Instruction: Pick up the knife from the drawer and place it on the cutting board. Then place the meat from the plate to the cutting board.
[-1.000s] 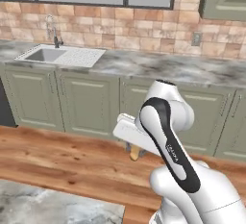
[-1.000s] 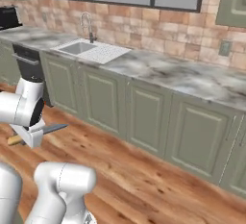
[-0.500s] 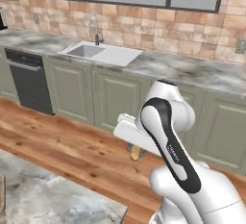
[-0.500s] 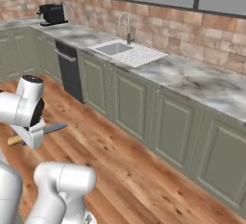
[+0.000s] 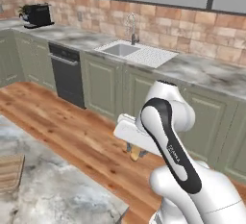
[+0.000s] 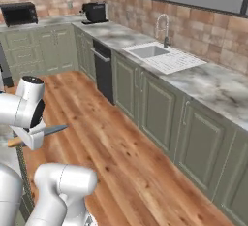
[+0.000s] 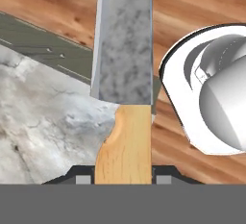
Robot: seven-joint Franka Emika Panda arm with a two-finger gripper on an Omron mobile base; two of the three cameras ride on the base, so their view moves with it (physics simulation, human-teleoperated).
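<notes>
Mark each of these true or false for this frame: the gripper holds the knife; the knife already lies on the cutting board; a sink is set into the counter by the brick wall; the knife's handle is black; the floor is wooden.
1. The gripper holds the knife. True: the handle sits between the fingertips in the hand view.
2. The knife already lies on the cutting board. False: it is carried above the floor, away from the board.
3. A sink is set into the counter. True.
4. The knife's handle is black. False: it is tan-orange wood.
5. The floor is wooden. True.
</notes>
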